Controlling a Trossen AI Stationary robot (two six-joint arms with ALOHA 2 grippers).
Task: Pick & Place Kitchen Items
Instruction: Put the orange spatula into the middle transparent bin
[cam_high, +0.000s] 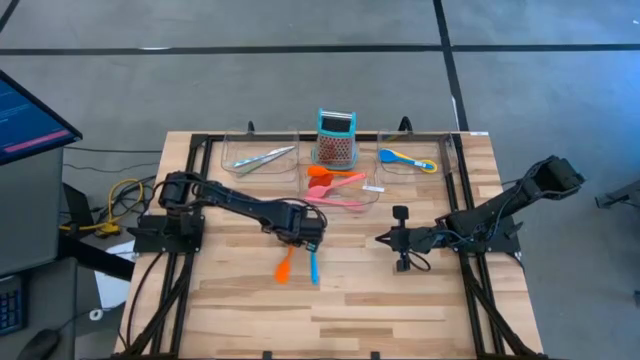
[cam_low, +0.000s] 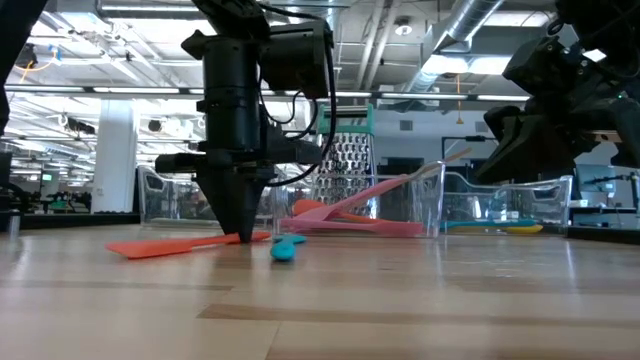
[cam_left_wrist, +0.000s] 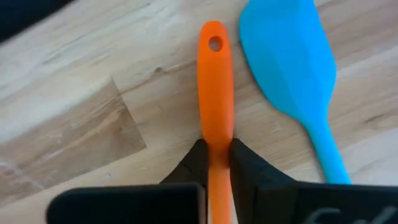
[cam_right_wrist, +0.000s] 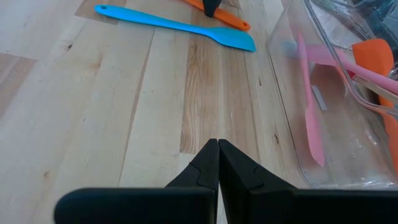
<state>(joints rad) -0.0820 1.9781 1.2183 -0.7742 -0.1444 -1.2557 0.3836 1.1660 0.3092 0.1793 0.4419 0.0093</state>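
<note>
An orange spatula (cam_high: 285, 266) and a blue spatula (cam_high: 313, 268) lie side by side on the wooden table, left of its middle. My left gripper (cam_high: 301, 240) stands over the orange one's far end, pointing down, shut on its handle; it also shows in the low view (cam_low: 243, 234). The blue spatula's blade (cam_left_wrist: 287, 57) lies flat beside the orange handle's holed end (cam_left_wrist: 214, 43). My right gripper (cam_high: 385, 238) is shut and empty, low over the table right of the middle, with its fingertips together (cam_right_wrist: 217, 152). My left gripper pinches the orange spatula's handle (cam_left_wrist: 216, 134) between its two fingers, a short way back from the holed end. The fingers come from above, pointing down, and lie across the handle. The spatula lies flat on the table (cam_low: 185, 245).
Three clear trays stand along the back: the left (cam_high: 232, 140) holds metal tongs (cam_high: 262, 160), the middle (cam_high: 372, 195) orange and pink utensils (cam_high: 338, 187), the right (cam_high: 448, 150) a blue and yellow spoon (cam_high: 406, 159). A teal-topped grater (cam_high: 336, 138) stands behind the middle tray.
</note>
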